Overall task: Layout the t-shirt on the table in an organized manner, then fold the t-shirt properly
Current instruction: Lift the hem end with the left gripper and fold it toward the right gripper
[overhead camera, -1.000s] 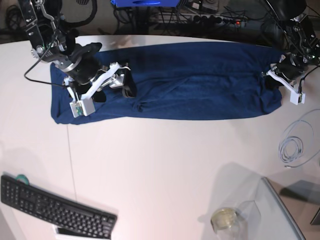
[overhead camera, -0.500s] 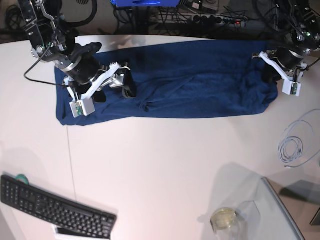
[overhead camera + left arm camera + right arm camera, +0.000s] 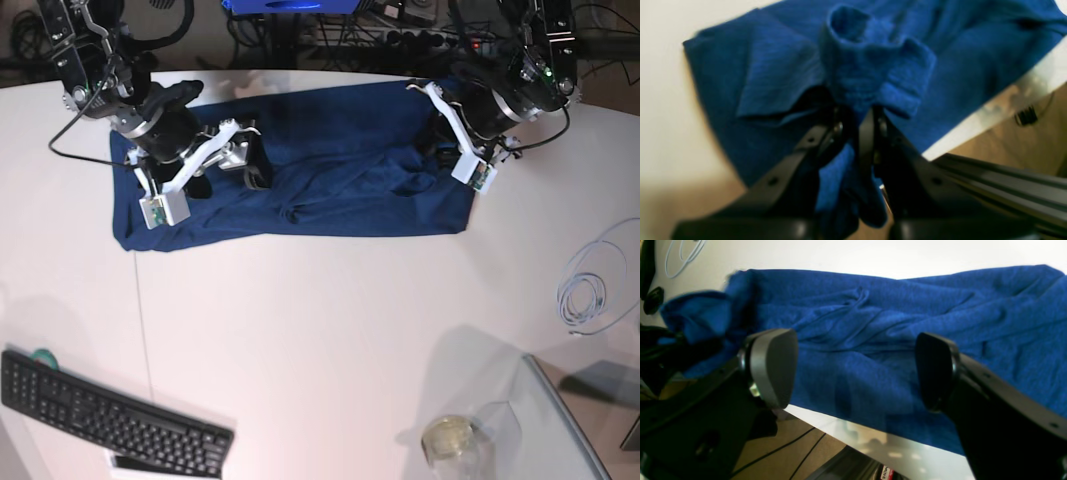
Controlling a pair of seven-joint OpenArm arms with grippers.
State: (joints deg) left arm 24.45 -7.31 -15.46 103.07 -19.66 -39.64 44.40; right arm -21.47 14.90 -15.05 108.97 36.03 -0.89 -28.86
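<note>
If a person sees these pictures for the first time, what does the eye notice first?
First, the dark blue t-shirt, spread as a long band across the far part of the white table. Then the two arms at its ends: the left gripper pinches a bunched fold of the cloth, while the right gripper hangs open above it. A black keyboard lies at the near corner.

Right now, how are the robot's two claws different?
The left gripper is shut, pinching a bunch of the t-shirt; the right gripper is open and holds nothing. The left one lifts cloth over the shirt's end; the right one only hovers above the other end. Both have black fingers.
</note>
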